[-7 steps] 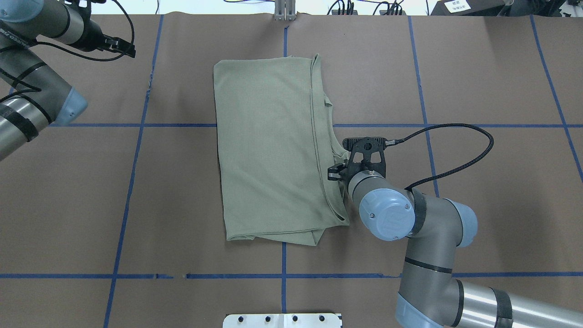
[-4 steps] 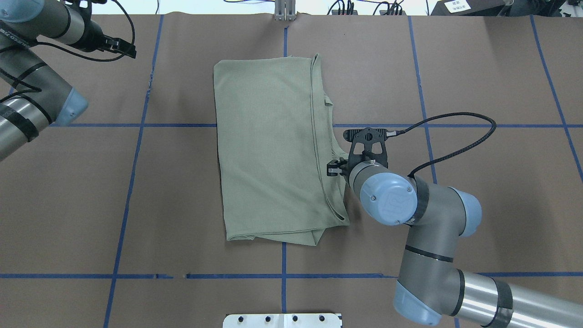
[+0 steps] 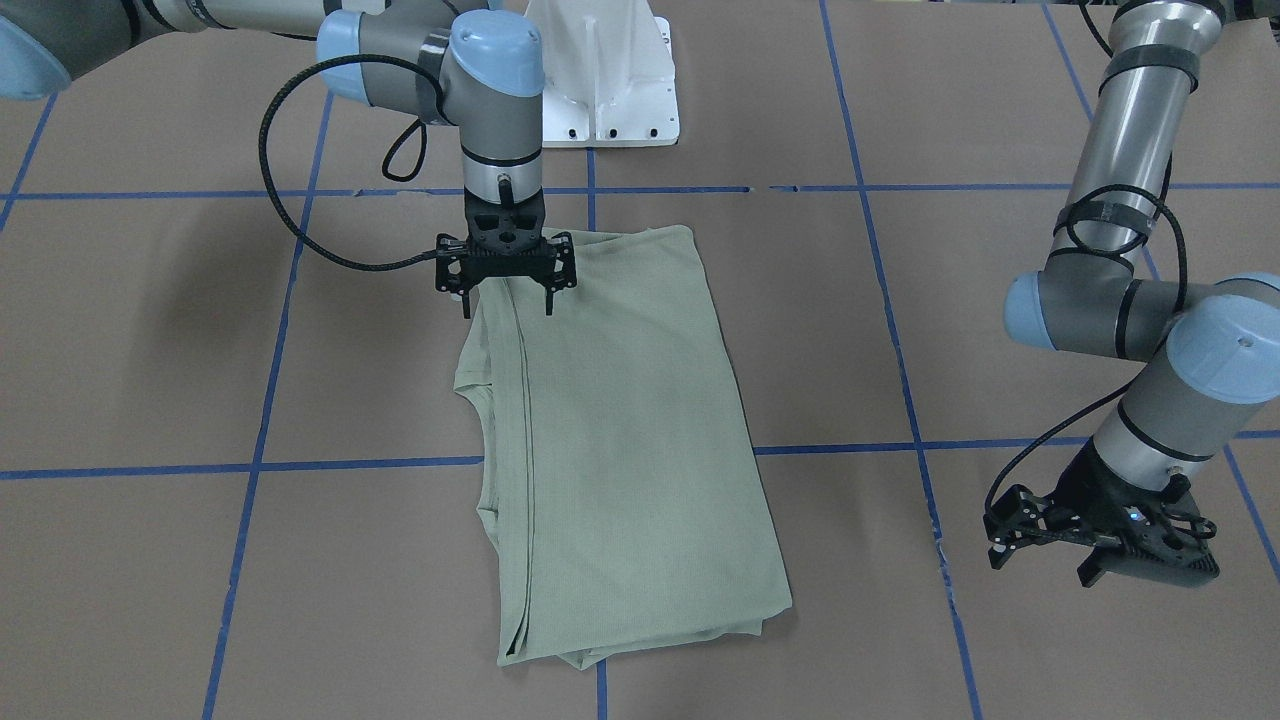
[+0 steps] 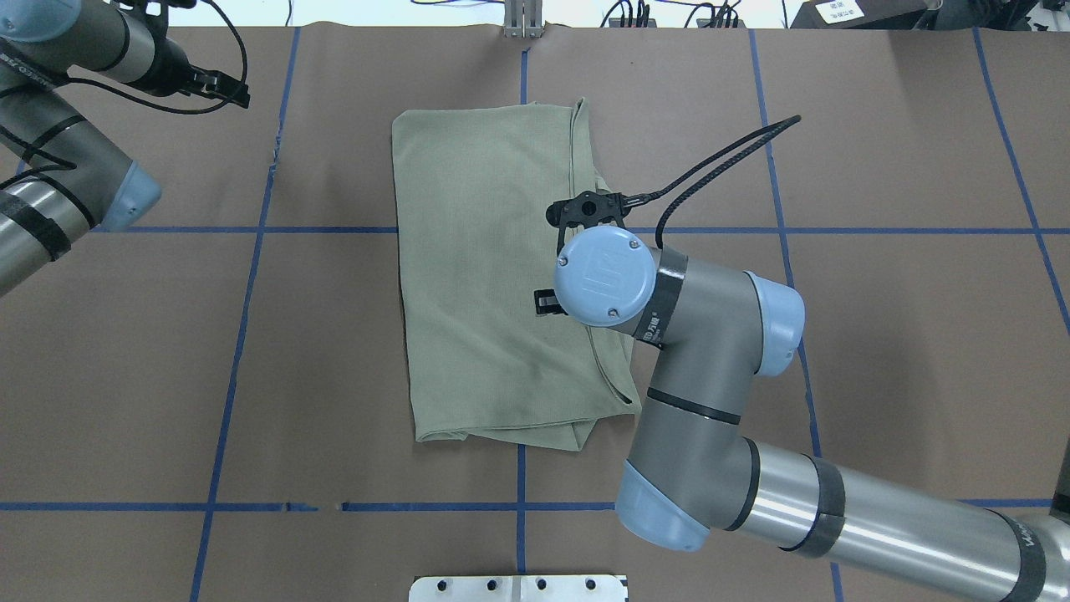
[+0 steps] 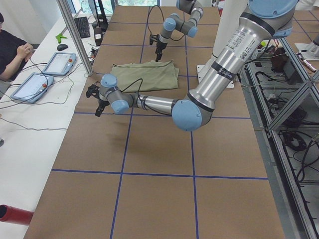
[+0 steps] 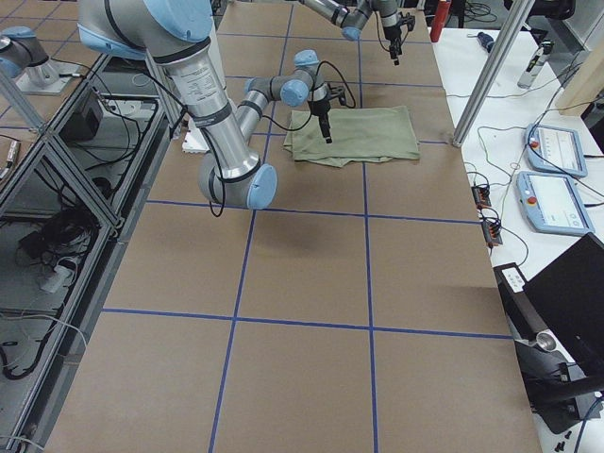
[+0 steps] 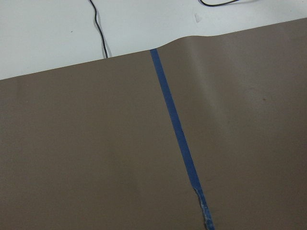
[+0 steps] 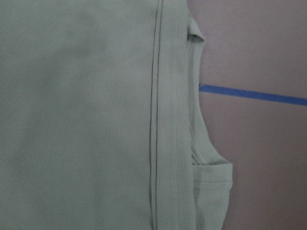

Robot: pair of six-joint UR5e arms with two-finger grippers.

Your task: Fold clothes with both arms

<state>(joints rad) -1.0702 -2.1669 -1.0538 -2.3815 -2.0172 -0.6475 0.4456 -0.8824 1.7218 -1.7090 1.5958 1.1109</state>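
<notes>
We see one pale sage-green knit shirt lying flat on the brown-paper worktop. It is folded lengthwise into a long rectangle, and its layered edges step out along the side toward the robot's right.

We count two arms and two pincers. The right arm reaches in over the shirt's right edge. Its right pincer points straight down above the half of the shirt nearer the robot. Its fingers are spread apart with nothing between them. The tips do not touch the cloth.

From overhead, that arm's blue-capped wrist hides most of the pincer and a patch of shirt beneath it. A black cable loops from the wrist out beside the shirt.

The left arm is well apart from the shirt, off its far left corner. The left pincer hangs over bare worktop, jaws parted and empty.

Blue tape lines cross the worktop in a grid, and some of them run under the shirt. A white base plate sits near the shirt's robot-side end. Beyond the shirt's far end, on a white side table, lie two teach pendants, and a person sits beside them.
</notes>
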